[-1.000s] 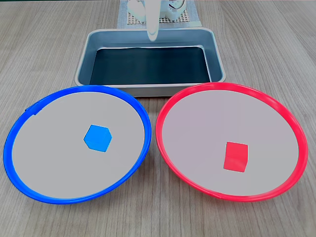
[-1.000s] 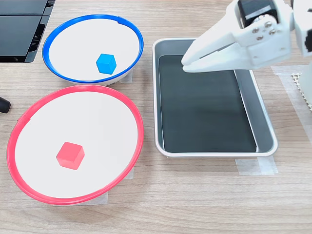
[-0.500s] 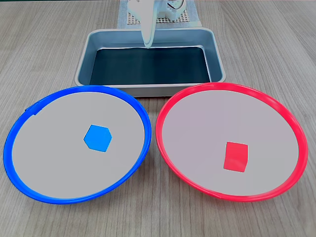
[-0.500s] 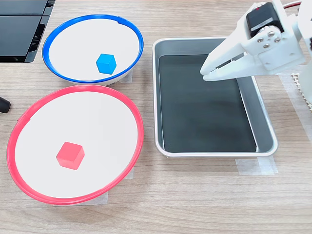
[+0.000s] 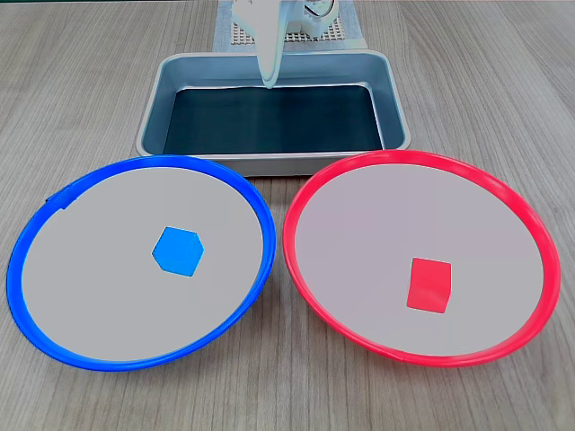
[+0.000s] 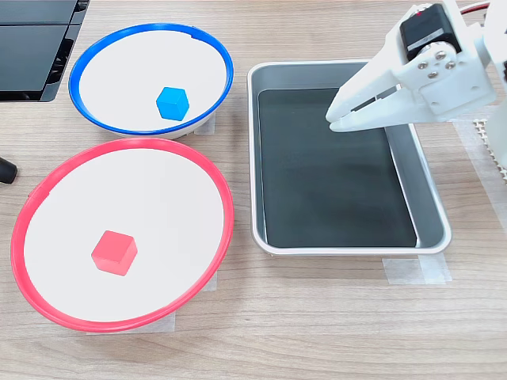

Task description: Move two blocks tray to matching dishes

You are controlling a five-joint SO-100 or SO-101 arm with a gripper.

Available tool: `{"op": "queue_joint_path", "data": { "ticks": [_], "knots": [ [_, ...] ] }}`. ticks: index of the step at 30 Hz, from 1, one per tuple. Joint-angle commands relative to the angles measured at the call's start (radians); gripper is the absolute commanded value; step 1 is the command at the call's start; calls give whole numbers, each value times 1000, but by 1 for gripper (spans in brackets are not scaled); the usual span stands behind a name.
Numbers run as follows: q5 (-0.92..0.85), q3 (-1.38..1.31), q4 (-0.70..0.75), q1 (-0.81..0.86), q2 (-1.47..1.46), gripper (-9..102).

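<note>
The blue block (image 5: 178, 250) (image 6: 173, 103) lies near the middle of the blue-rimmed dish (image 5: 99, 269) (image 6: 119, 71). In the red-rimmed dish (image 5: 359, 233) (image 6: 166, 198) sits the red block (image 5: 429, 285) (image 6: 114, 252). The grey tray (image 5: 154, 103) (image 6: 333, 198) shows its bare dark bottom with nothing in it. My white gripper (image 5: 269, 79) (image 6: 333, 120) hangs over the tray's far side, close to the arm's base, fingers together and holding nothing.
A black device (image 6: 32, 39) lies past the blue-rimmed dish at the table's corner. A white mesh mat (image 5: 235, 36) (image 6: 496, 146) lies under the arm's base. Tape patches (image 6: 416, 271) mark the tray's corner. Bare wood lies in front of the dishes.
Between one second and half a second ago the gripper drew back over the tray towards the arm's base. Since then nothing has moved.
</note>
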Motion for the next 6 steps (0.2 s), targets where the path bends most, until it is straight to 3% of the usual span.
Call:
{"op": "queue_joint_path", "data": {
  "ticks": [1, 6],
  "knots": [
    [-6, 2, 5, -3, 23, 0],
    [-6, 2, 5, -3, 23, 0]
  ]
}}
